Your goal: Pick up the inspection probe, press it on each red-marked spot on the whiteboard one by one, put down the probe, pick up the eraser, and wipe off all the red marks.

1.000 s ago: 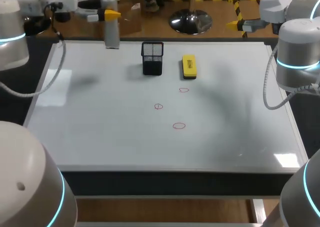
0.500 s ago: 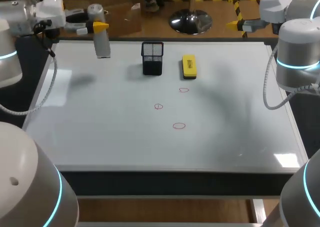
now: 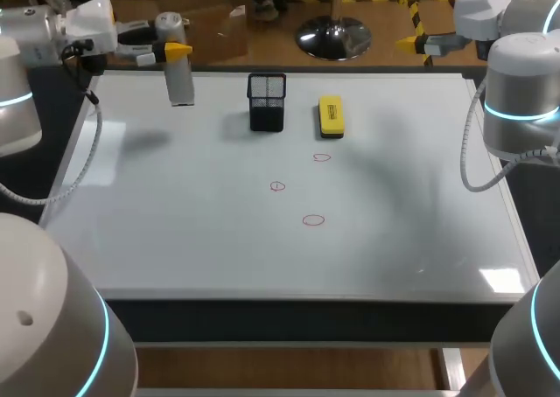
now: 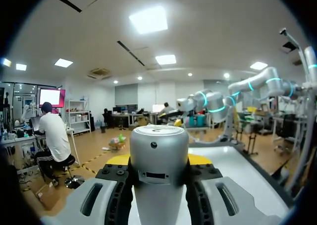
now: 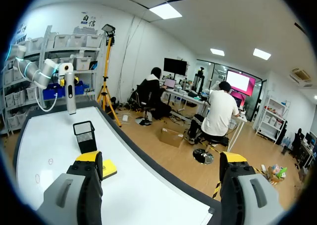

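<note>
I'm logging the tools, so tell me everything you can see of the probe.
The probe is a plain grey cylinder, metallic-looking, with a flat cap; the left wrist view shows a small hole and slot below the cap. It hangs upright, clamped near its top in the left end effector, over the far left corner of the whiteboard, apparently not touching it.

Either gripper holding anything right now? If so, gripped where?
The left gripper is shut on the inspection probe, clamping its upper part just below the top cap, with the probe upright. The right gripper is open and holds nothing.
</note>
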